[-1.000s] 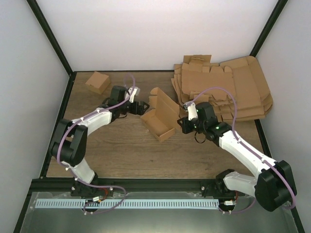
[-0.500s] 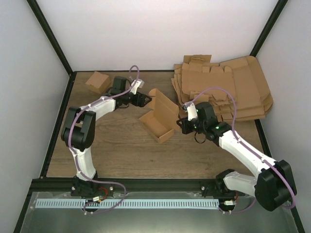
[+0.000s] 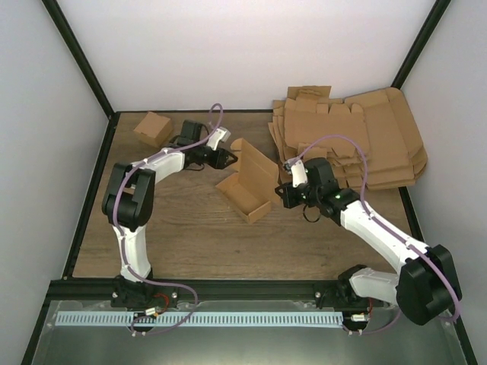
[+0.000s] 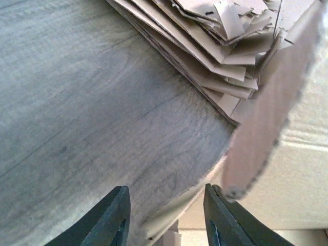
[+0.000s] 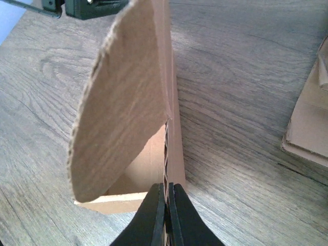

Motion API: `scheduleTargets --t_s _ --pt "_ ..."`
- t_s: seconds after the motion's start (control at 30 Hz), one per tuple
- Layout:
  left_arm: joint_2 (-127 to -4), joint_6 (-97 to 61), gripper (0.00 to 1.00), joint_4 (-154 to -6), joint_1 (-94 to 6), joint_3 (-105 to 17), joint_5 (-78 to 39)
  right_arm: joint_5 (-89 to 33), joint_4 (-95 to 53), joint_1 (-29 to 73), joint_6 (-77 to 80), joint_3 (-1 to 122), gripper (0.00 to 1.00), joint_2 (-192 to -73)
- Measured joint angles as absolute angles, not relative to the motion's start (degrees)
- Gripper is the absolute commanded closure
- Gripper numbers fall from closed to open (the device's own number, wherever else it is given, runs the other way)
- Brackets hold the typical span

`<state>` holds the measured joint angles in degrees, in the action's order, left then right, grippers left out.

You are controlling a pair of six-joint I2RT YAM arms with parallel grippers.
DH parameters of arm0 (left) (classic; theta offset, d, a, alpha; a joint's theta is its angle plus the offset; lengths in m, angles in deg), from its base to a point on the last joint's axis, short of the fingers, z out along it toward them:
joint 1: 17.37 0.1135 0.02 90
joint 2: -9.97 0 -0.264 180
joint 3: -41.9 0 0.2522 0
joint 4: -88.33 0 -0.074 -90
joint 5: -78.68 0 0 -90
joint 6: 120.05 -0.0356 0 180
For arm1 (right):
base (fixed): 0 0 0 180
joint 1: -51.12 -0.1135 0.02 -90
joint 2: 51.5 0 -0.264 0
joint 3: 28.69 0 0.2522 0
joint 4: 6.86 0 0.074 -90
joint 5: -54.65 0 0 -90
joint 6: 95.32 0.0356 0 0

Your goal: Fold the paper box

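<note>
**Right arm pinned the box while the left lined up on the flap**

The box [image 3: 245, 190] sat as an open, walled tray near the middle of the surface [image 3: 183, 236], its tall flap [image 5: 123, 118] standing up along the far side. The blanks [image 3: 358, 141] lay in a loose stack to the right of the box and beyond it. A small box [image 3: 154, 128], already closed, lay well to the left of the tray, near the far corner.

The right end effector [image 3: 286, 196] was clenched on the right end of the raised flap. In the right wrist view the two fingers met on the thin cardboard edge. That grip probably served as an anchor, keeping the light tray from sliding or turning while the other arm worked on it.

The left end effector [image 3: 225, 159] reached in at the tray's far left corner, beside the raised flap. Its jaws stood apart, released, with a cardboard edge running between them. The left wrist view showed a gap on one side, so nothing was gripped yet.

The approach from the far left suggested the flap was the target, to be taken and brought over the tray. The fold seemed about half done: the walls were up, the top not yet closed. With the right side pinned, a pull on the flap could buckle the thin board or tear it at the crease.
</note>
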<state>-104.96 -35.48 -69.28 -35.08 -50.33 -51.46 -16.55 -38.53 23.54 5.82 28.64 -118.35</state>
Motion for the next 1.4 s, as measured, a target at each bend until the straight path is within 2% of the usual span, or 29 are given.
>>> scheduleTargets --t_s 0.1,0.33,0.47,0.77,1.13,1.23,1.4 --pt "-103.26 -34.80 0.74 -69.59 -35.43 -47.84 -51.41 -16.92 -38.55 23.54 5.82 29.47 0.98 -119.40" --pt "-101.86 -34.24 0.85 -68.82 -37.83 -47.58 -47.70 -18.08 -38.58 23.54 5.84 30.28 0.98 -120.58" --pt "-99.28 -33.73 0.95 -68.28 -40.13 -46.42 -41.97 -19.43 -38.55 23.54 5.90 30.32 0.98 -120.99" --pt "-91.57 -30.56 0.96 -68.21 -46.18 -40.81 -22.65 -23.61 -38.42 23.59 7.96 30.54 0.89 -123.31" --pt "-84.20 -22.08 0.96 -77.96 -52.50 -27.01 -7.68 -25.29 -34.95 23.54 12.61 30.52 0.89 -126.09" --pt "-82.15 -19.70 0.96 -81.35 -55.36 -23.10 -2.32 -26.18 -34.49 23.22 13.92 30.26 0.85 -126.18" --pt "-81.18 -15.70 0.96 -84.50 -59.32 -20.28 5.02 -29.46 -33.20 20.99 17.09 29.01 0.84 -126.00"
